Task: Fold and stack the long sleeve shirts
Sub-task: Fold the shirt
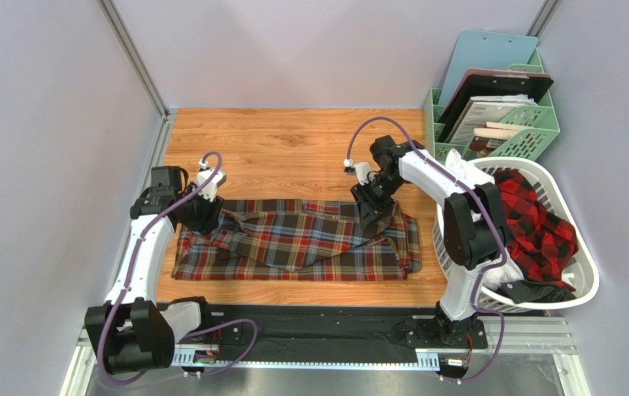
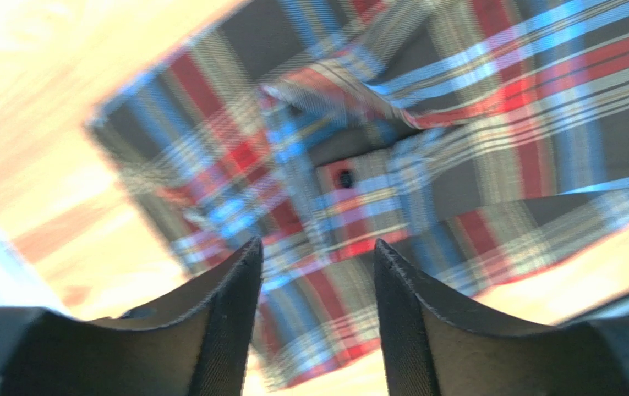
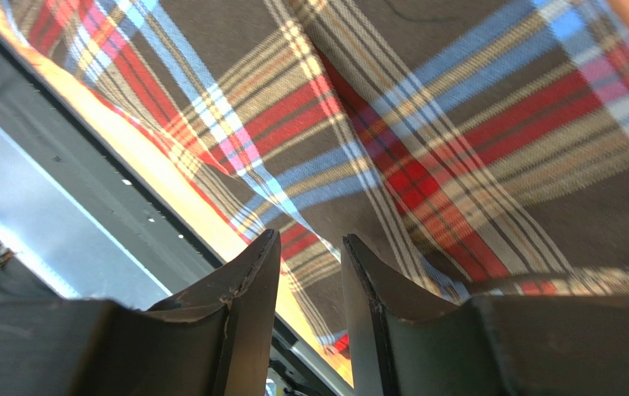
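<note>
Nearest the lenses: the dark fingers of each arm. On the left end effector, spread wide with nothing between, hovering just over the left end of the brown plaid shirt, above a tucked-in flap with a small dark button; too blurred there to say whether touching the cloth. On the right end effector, parted by a narrower gap, pinching nothing visible, pointing down at the right part of the same shirt. From above, lies flattened into a long band across the middle of the desk, sleeves seemingly folded inward, with one arm at each end. Probably stationed so in order to take both ends together and keep the edges square for the next fold. Looks partway done: narrowed, not yet folded short. Over in the white basket at the desk's right edge, a red-and-black shirt, heaped and unfolded, presumably waiting its turn. Behind that, a green rack, well clear of the work.
</note>
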Robot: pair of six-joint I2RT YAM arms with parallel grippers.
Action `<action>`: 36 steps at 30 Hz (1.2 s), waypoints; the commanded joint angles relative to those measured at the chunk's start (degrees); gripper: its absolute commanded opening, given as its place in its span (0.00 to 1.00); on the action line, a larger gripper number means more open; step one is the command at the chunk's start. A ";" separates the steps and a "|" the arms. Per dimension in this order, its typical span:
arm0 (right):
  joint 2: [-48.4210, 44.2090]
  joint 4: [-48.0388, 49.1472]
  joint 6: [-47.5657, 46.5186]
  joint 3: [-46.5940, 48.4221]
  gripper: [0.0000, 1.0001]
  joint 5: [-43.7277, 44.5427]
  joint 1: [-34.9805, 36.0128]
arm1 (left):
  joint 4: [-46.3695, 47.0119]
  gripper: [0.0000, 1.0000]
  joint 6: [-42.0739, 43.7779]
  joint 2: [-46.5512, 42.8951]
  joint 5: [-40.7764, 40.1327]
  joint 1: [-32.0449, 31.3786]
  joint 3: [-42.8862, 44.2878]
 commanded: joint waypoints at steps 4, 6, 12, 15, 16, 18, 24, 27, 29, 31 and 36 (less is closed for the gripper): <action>-6.01 -0.31 0.55 3.12 0.37 5.15 2.85 | 0.98 0.68 13.12 -1.55 7.26 -0.15 3.87; -5.66 -0.13 0.99 3.13 0.36 5.15 4.34 | -0.24 0.67 14.44 1.16 9.21 -1.81 6.16; -3.12 2.33 2.66 1.72 0.33 5.67 6.98 | -0.70 0.62 14.36 11.79 8.08 -8.05 12.49; -1.28 3.47 3.36 0.49 0.31 6.46 7.60 | -1.04 0.58 15.93 17.85 4.22 -8.85 14.60; -0.92 4.00 3.37 0.05 0.31 6.64 7.60 | -1.48 0.57 16.81 19.27 1.86 -8.85 15.04; 0.13 4.79 3.54 -1.96 0.31 8.04 7.68 | -2.44 0.56 19.61 22.17 -0.70 -8.68 14.43; 5.40 6.90 3.19 -1.37 0.29 14.71 7.68 | -2.63 0.47 23.76 26.49 -6.68 -6.92 10.83; 9.62 6.47 2.49 1.53 0.28 18.84 7.60 | -2.98 0.45 24.29 27.81 -7.31 -4.03 10.73; 12.78 5.50 1.26 5.57 0.27 20.96 7.77 | -4.89 0.47 24.64 27.03 -3.37 -1.40 11.87; 14.89 4.71 -0.75 10.65 0.26 25.26 7.68 | -6.23 0.52 25.52 25.54 3.37 0.80 13.45; 26.05 4.53 -5.68 27.43 0.23 37.11 7.68 | -7.02 0.58 28.06 20.52 9.48 3.80 14.69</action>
